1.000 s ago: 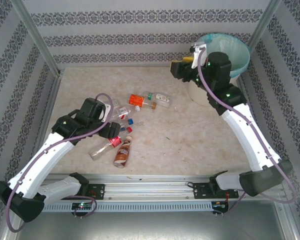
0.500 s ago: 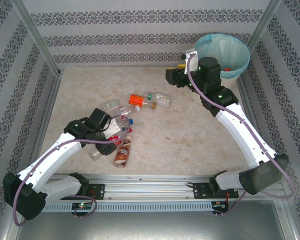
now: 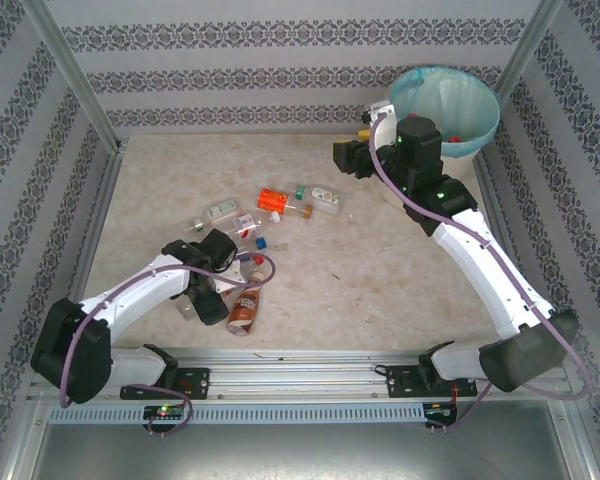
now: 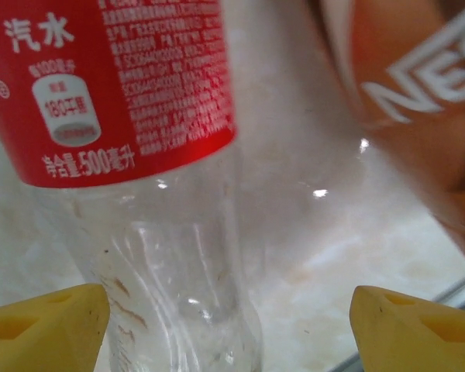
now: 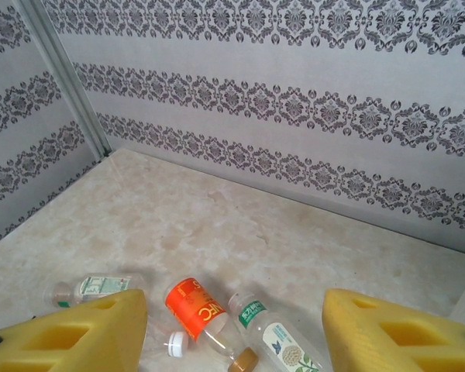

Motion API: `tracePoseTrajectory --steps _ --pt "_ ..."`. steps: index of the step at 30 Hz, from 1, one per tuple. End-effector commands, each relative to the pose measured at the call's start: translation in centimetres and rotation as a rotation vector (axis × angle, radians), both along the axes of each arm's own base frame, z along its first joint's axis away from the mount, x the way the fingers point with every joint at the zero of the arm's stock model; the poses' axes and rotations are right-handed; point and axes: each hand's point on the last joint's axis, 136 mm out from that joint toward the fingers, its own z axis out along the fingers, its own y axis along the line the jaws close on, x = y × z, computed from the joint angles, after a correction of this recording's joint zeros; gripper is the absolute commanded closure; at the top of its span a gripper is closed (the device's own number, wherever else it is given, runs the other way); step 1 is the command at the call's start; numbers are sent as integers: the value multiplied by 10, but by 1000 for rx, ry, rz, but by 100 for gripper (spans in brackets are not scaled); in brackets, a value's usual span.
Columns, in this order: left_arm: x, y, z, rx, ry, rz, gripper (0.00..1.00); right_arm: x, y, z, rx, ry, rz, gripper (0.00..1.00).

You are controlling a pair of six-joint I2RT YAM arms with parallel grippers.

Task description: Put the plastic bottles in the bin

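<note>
Clear bottle inside wide left tool, near front rail | right tool wide — near bin

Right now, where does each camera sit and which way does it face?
Top: above and behind the robot, looking down on the table and bin; left arm and right arm show.
Left wrist: low over the table, close on a red-label bottle and a brown bottle; its yellow fingers show.
Right wrist: raised left of the bin, facing the far-left corner wall; its yellow fingers show.
Shared: top and right wrist both see the orange bottle.
</note>
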Motion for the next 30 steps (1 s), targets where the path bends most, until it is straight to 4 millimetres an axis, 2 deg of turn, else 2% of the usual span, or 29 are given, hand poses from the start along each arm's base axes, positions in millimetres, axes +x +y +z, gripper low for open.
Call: tracePoseTrajectory --steps 1,7,13,16,20,27,30 --pt "6 10 -10 26 11 38 20 -7 1 4 -19 -29 24 38" --pt "10 15 -28 53 40 77 24 -7 0 0 -31 -20 36 38" --pt "14 14 -33 71 84 80 42 -8 0 0 -26 -17 40 38" --pt "15 13 -27 66 71 80 45 -9 0 1 -27 -18 40 38" --pt "18 15 -11 48 5 93 46 -11 -2 3 -25 -21 36 38" --pt "21 20 36 19 -113 142 49 -10 6 4 5 -7 56 39" --pt "24 18 62 -25 -182 150 50 -10 11 8 23 -6 75 40"
